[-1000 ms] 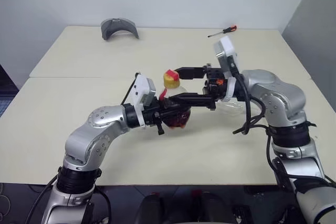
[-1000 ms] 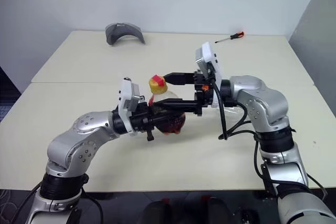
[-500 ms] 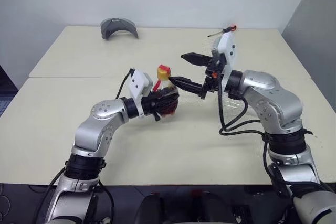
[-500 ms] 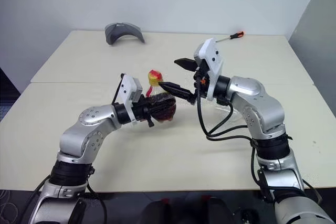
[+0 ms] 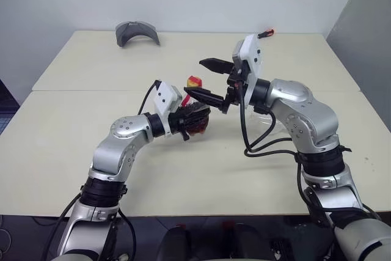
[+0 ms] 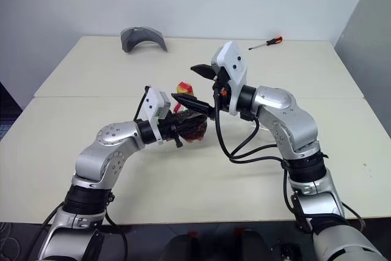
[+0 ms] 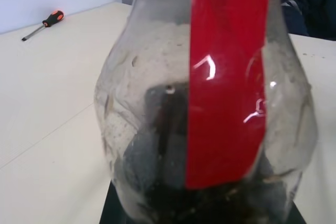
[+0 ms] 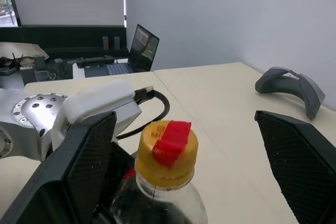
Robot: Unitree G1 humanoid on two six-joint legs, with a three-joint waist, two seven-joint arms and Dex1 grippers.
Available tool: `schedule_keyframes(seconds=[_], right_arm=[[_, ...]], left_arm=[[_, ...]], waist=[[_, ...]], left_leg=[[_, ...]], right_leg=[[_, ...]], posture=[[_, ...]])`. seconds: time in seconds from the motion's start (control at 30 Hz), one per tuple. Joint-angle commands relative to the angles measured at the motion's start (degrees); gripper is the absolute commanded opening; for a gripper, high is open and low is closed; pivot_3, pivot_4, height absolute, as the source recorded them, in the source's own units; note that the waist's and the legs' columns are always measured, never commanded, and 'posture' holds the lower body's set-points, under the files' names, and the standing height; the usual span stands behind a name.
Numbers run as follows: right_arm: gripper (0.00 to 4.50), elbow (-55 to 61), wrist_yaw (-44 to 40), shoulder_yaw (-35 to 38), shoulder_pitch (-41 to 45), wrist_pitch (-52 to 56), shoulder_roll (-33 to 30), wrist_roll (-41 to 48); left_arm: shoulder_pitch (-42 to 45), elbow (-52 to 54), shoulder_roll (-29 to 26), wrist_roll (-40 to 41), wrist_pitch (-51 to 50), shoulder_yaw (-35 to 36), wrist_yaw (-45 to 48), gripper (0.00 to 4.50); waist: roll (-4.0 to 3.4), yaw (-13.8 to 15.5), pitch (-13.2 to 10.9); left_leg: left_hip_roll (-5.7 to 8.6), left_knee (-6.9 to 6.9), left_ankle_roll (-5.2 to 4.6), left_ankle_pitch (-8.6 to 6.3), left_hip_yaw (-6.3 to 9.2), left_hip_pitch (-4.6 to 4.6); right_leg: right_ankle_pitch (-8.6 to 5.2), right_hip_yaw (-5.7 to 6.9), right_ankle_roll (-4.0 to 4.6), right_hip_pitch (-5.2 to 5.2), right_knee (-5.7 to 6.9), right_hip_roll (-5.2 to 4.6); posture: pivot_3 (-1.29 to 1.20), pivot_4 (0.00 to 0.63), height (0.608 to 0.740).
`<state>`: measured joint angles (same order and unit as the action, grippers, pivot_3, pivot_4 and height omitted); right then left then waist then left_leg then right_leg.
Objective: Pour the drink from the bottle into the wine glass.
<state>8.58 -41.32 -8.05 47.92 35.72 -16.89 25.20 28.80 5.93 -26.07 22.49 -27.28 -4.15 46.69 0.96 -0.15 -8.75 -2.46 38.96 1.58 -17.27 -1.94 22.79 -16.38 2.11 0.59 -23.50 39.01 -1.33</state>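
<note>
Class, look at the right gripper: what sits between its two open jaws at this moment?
The bottle's yellow cap sits between the right gripper's open jaws, untouched by either, as the right wrist view shows. The left gripper holds the bottle.

The two head views look forward and down from above the near edge of the table, a slight sideways offset apart, and share the whole tabletop from the bottle out to the grey curved object at the far edge. The left wrist view sits almost against the bottle, facing across the table toward the screwdriver, which the right eye view also shows. The right wrist view looks past the bottle's yellow cap from just beside it, toward the grey curved object.
</note>
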Motion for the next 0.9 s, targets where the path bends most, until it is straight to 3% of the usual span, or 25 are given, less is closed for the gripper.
schedule_keyframes(seconds=[0.03, 0.47, 0.9], right_arm=[[4.5, -0.44, 0.57, 0.36, 1.36, -2.27, 0.53, -1.26], [4.5, -5.25, -1.09, 1.26, 0.34, -6.6, -2.23, -5.04], [4.5, -4.64, -3.21, 4.97, -2.7, -5.31, -9.63, -3.68]], left_arm=[[0.66, 2.16, 0.39, 0.31, 1.24, 0.93, -0.47, 0.89], [0.75, 3.12, 0.77, 1.02, 0.31, 1.37, -1.2, 0.89], [0.79, 3.5, 0.08, 1.32, -0.02, 1.89, -0.69, 0.89]], waist=[[0.0, 0.0, 0.0], [0.0, -0.01, 0.0], [0.0, -0.06, 0.0]], left_leg=[[0.0, 0.0, 0.0, 0.0, 0.0, 0.0], [0.0, 0.0, 0.0, 0.0, 0.0, 0.0], [0.01, 0.0, 0.0, 0.0, -0.02, 0.0]], right_leg=[[0.0, 0.0, 0.0, 0.0, 0.0, 0.0], [0.0, 0.0, 0.0, 0.0, 0.0, 0.0], [0.0, -0.01, 0.0, 0.0, 0.0, -0.02]], posture=[[0.0, 0.15, 0.74], [0.0, 0.15, 0.74], [0.0, 0.15, 0.74]])
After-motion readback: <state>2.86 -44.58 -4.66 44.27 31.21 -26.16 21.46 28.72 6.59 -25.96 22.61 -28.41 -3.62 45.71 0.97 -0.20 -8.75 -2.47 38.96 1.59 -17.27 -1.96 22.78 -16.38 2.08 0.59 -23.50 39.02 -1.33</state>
